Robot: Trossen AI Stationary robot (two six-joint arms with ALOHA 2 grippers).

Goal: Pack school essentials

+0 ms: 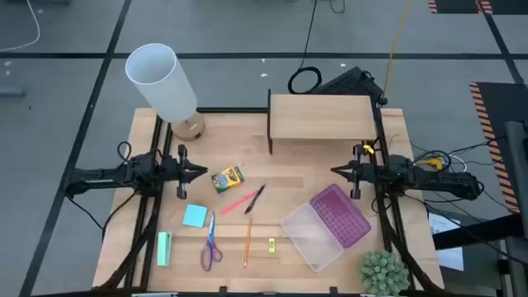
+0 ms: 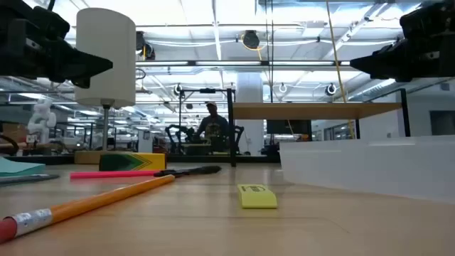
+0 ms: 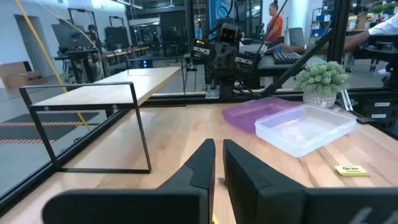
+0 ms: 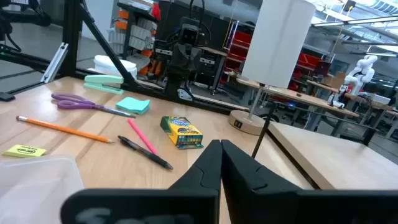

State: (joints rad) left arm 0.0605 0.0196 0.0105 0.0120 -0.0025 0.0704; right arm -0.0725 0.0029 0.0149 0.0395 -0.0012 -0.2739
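Left end effector, frame left, clenched, empty. Right end effector, frame right, clenched, empty. Yellow crayon box, centre worktop.

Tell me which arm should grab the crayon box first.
Left, probably. The left gripper hangs close beside the crayon box; the right gripper waits farther off, nearer the clear container.

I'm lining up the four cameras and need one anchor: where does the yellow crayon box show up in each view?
High view: yellow crayon box at table centre, just left of the pink pen.
Low view: left of middle, lying behind the pink pen, box at.
Left wrist view: just a yellow sliver at the bottom edge, between the fingers.
Right wrist view: centre, beside the pink pen.
Shared landmark: the pink pen.
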